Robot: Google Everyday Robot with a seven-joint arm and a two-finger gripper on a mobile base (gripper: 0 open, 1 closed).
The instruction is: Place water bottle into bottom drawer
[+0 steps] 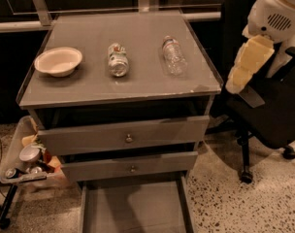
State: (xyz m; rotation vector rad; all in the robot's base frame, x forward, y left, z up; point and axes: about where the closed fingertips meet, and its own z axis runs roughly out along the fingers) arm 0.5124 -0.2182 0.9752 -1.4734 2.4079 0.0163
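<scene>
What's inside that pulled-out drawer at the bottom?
The bottom drawer shows only its bare grey bottom. Its back is covered by the drawers above. The water bottle lies on the cabinet top; the gripper hangs at right, by the chair.

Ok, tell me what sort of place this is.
Probably an office or lab: a black office chair on casters, a grey metal drawer cabinet and a speckled terrazzo floor. The robot's claw hangs right of the cabinet, by the chair.
</scene>
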